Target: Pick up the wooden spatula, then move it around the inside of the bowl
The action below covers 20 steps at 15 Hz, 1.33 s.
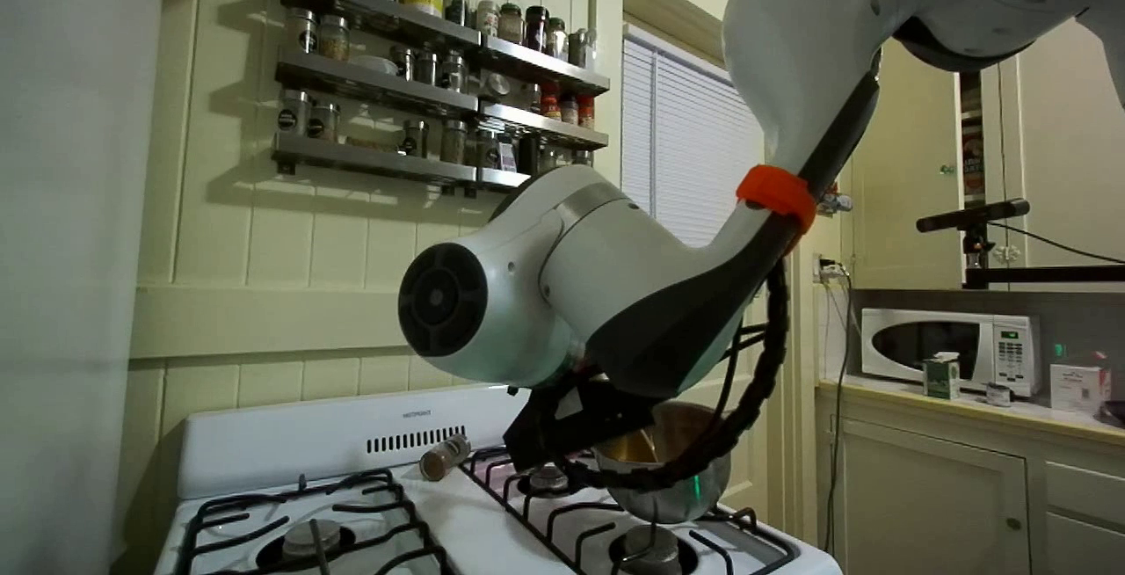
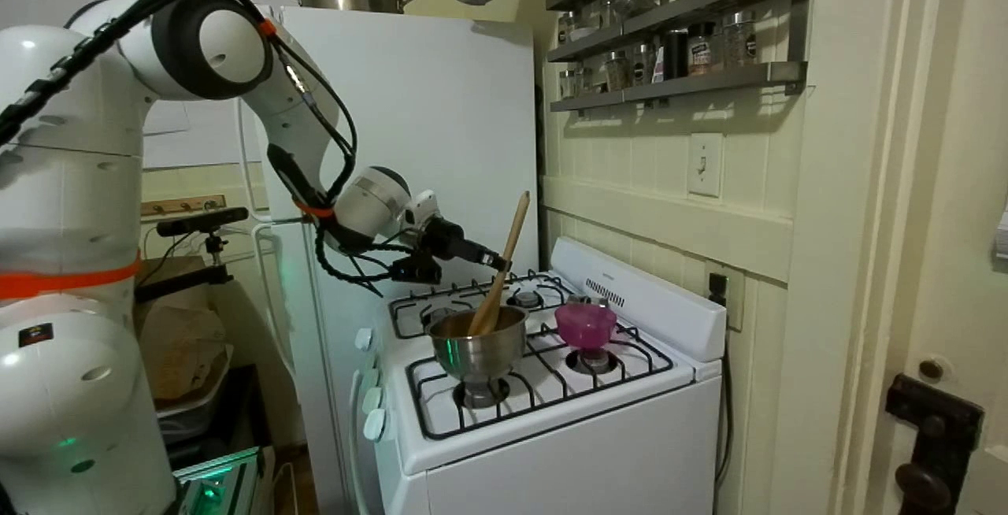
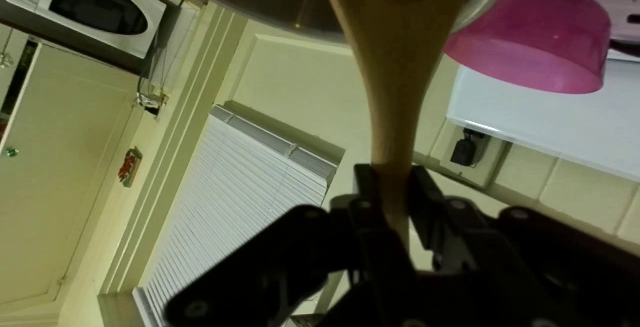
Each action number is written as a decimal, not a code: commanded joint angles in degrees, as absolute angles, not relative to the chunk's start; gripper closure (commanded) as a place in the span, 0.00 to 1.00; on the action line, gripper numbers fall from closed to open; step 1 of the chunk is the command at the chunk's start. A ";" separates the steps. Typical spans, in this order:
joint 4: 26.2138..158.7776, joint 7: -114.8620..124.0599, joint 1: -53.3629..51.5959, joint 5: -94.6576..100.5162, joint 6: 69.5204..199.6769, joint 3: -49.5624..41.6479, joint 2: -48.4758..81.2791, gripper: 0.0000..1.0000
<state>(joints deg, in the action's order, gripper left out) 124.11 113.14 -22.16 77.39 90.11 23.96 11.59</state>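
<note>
The wooden spatula [image 2: 488,313] stands tilted, with its broad head down inside the bowl and its handle rising up past the fingers. The bowl [image 2: 480,356] is shiny metal and sits over the front burner. It also shows partly behind the arm in an exterior view [image 1: 699,487], and its rim shows at the top of the wrist view [image 3: 300,24]. My gripper [image 2: 504,263] is shut on the spatula's handle, above the bowl. In the wrist view both fingers [image 3: 392,179] press the handle [image 3: 395,117] from either side. The head's lower end is hidden in the bowl.
A small pink bowl [image 2: 585,326] sits on the back burner beside the metal bowl. The stove [image 2: 551,436] has raised black grates and a back panel [image 2: 638,298]. A spice jar [image 1: 444,458] lies near the panel. Spice shelves [image 1: 378,87] hang on the wall. A fridge [image 2: 441,137] stands behind.
</note>
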 commanded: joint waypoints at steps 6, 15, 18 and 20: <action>130.14 104.22 -22.01 64.53 94.64 23.66 2.80 0.95; 134.29 104.58 -20.84 63.16 84.04 21.02 -0.70 0.95; 133.98 105.02 -20.28 64.81 81.51 20.10 0.54 0.95; 133.48 105.42 -19.94 66.03 81.03 19.73 1.60 0.95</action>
